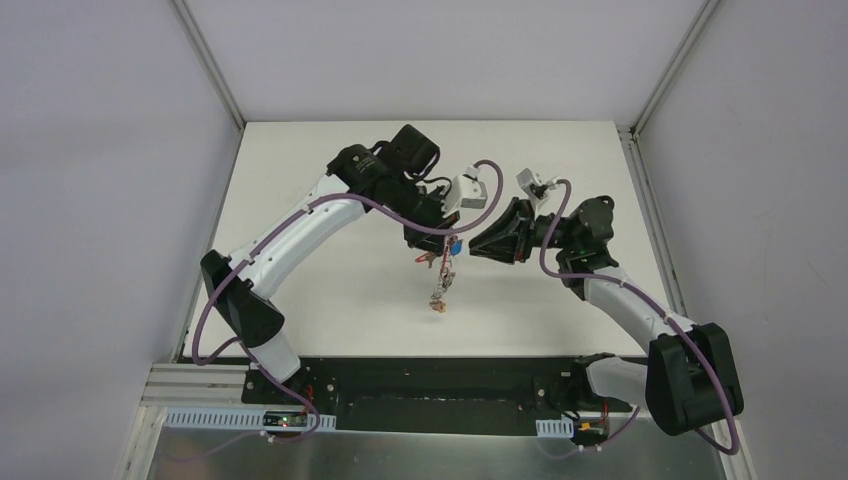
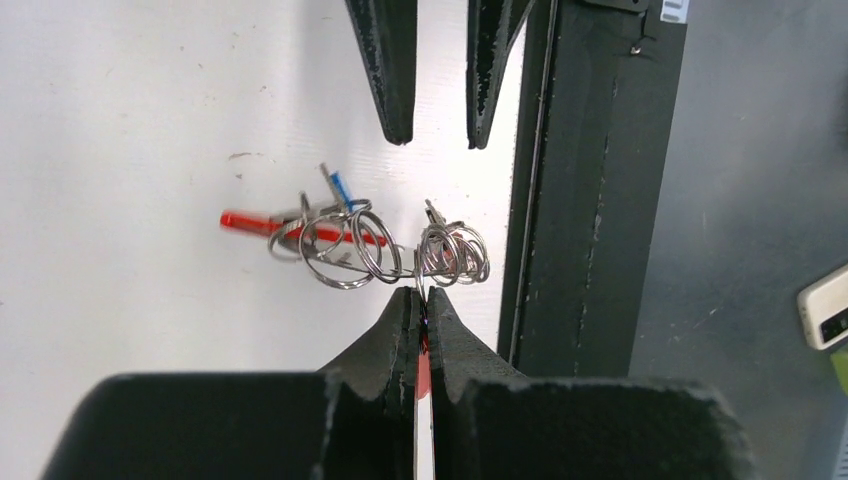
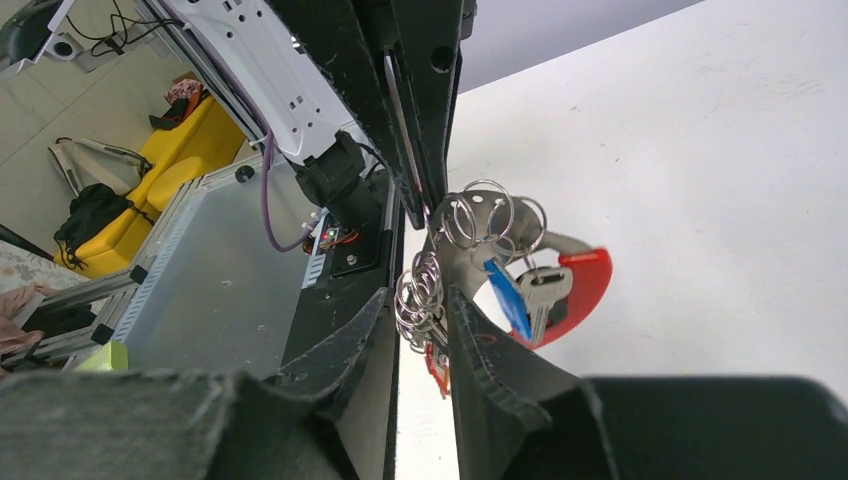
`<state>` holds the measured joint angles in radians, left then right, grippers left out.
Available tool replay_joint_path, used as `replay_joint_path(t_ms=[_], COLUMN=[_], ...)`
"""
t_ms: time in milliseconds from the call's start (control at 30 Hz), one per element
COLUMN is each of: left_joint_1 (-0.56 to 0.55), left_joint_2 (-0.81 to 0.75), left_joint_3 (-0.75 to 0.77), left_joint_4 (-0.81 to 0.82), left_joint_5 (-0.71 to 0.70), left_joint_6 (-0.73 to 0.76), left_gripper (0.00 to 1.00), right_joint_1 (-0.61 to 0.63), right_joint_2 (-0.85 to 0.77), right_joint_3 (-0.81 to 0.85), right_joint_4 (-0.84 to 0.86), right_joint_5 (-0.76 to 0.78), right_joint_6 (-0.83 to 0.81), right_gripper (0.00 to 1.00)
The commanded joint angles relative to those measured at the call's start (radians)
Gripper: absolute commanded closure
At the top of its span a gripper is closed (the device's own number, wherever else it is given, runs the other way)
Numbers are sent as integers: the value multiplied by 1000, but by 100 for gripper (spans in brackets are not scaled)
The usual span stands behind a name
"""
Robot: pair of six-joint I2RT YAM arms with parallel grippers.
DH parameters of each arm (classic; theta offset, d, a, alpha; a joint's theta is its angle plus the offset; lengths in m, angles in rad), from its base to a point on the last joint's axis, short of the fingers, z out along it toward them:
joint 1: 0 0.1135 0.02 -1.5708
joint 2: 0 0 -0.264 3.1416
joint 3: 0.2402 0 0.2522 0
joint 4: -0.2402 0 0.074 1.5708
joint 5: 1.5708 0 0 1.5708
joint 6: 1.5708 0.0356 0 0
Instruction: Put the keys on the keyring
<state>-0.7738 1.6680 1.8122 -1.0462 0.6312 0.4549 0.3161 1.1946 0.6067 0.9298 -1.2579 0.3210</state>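
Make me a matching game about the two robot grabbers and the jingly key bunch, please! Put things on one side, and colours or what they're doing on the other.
Things:
1. left gripper
2. right gripper
3. curved band on the keyring
4. plastic key head beside that band

Matches:
A. blue
B. open, fingers apart
C. red
D. shut, pinching the keyring

Pairs: 1-D, 2-B, 3-C, 4-A
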Motion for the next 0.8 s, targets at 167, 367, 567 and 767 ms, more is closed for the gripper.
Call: replay_joint_path(t_ms=[167, 367, 567, 767], left_joint_1=[-57, -83, -100, -101], left_joint_2=[0, 35, 57, 79], left_joint_3=[121, 187, 204, 205], left_joint_4=[-139, -223, -234, -230], left_joint_5=[-101, -231, -344, -325], left_joint_6=[244, 306, 288, 247], left_gripper=[100, 100, 100, 100], right_joint_1=[14, 14, 16, 31], right_joint_2=[3, 7, 2, -1], right_joint_3=[49, 49, 50, 45], right_joint_4=[30, 31, 32, 33], right_joint_5=[-41, -41, -46, -54], right_joint_6=[5, 7, 7, -2], right_gripper=[71, 71, 70, 71])
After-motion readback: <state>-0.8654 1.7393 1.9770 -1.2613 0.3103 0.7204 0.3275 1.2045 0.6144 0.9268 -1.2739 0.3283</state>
